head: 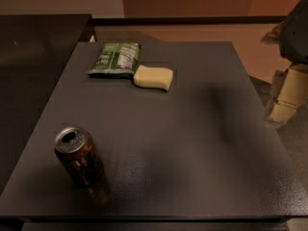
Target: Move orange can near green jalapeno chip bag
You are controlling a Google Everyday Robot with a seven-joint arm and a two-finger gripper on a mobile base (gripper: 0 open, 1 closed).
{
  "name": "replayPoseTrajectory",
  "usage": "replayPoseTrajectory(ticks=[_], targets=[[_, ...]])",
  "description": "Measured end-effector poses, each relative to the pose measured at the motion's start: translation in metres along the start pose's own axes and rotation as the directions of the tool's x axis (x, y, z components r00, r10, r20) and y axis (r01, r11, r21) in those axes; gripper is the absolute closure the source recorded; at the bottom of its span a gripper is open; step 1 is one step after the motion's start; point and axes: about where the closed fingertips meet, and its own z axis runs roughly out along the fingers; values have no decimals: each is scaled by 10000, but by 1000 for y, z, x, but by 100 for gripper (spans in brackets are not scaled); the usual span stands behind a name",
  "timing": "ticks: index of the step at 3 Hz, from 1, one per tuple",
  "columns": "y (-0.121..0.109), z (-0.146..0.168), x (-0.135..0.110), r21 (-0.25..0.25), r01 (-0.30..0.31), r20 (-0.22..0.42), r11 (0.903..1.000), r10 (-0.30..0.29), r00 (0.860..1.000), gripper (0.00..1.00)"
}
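Camera view: the small drink can [77, 155], with dark brownish-orange sides and a silver pull-tab top, stands upright at the near left of the dark grey table [192, 143]. It is well apart from the flat green crinkly chip bag [115, 59] at the far side, which has a pale yellow sponge block [153, 77] just beside it. The pale beige gripper [288, 97] hangs beyond the table's right edge, touching nothing; it is fully open.

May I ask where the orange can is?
The orange can stands at the near-left corner of the table, far from the chip bag; the gripper hangs beyond the right edge.
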Motion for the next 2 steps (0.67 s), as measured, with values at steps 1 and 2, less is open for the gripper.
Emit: replayPoseTrajectory(ticks=[1,2], targets=[[0,-1,0,19,0,12,10000,0,10000,0],[5,5,-15,-9,242,482,9997,-242,9985,0]])
